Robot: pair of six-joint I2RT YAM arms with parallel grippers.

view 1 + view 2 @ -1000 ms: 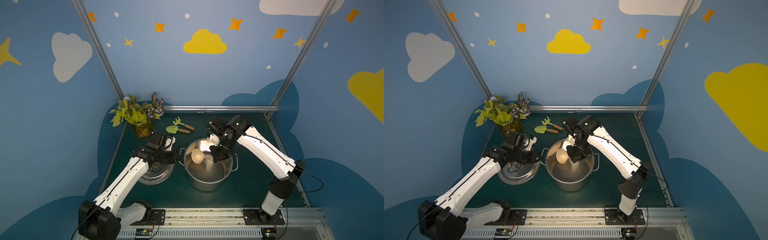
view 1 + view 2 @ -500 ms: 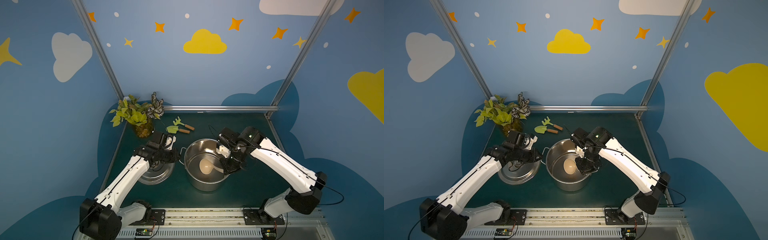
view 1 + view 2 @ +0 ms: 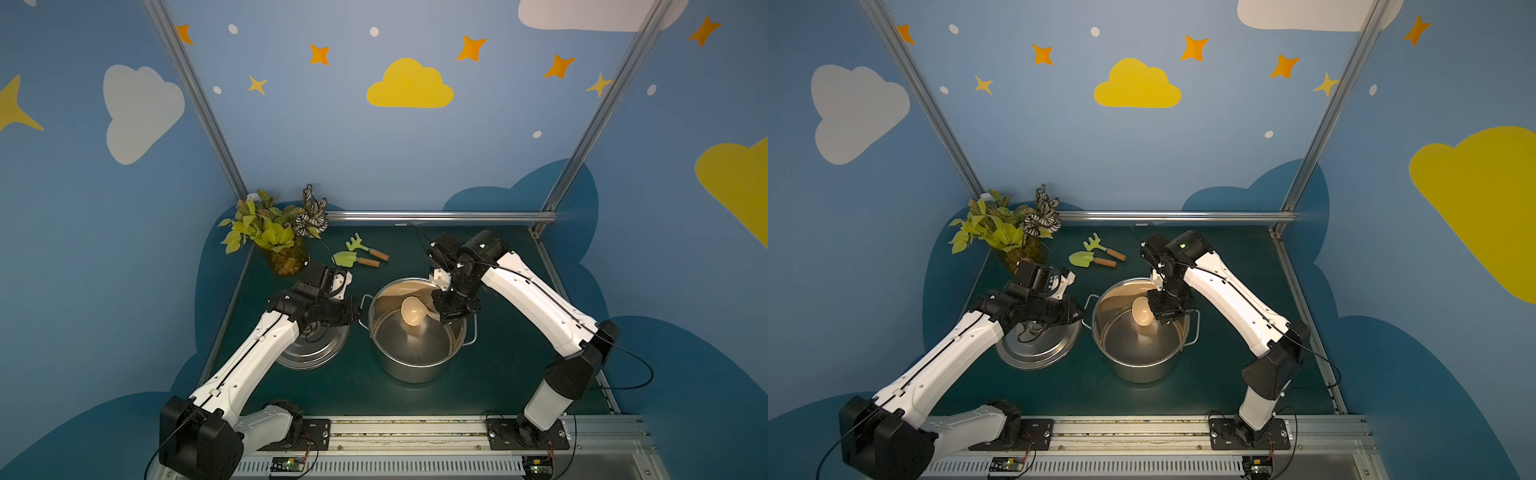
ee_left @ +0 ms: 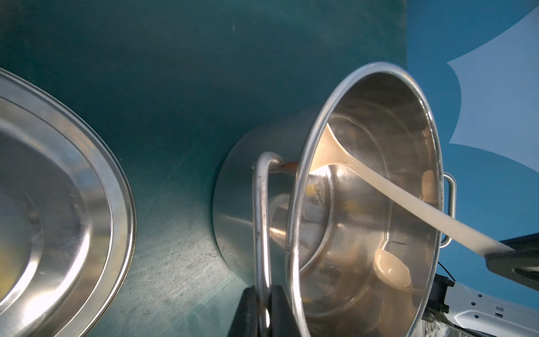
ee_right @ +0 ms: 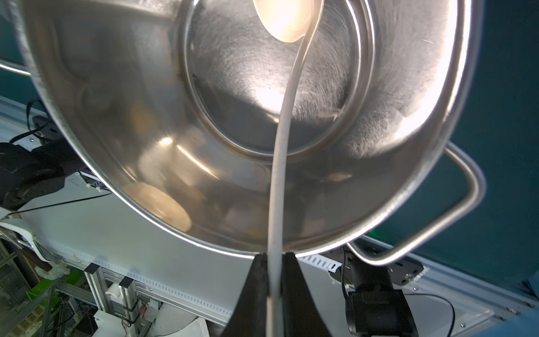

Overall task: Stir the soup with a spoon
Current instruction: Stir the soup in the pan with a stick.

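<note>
"Two tools, both gripping?"

"Yes. Leftmost, the lid [image 3: 316,353] is lying off on the bench [image 3: 498,374]. Left tool [image 4: 264,291] is clamping shut on the pot [image 3: 409,372] by its handle [image 4: 259,218], steadying it."

"And the spoon [image 3: 411,311]?"

"Its bowl is hanging down inside the pot; no soup is showing. Right tool [image 5: 274,262] is pinching its stem, jaws nearly closed. Stirring seems to be going on; more circling is likely remaining."
</note>
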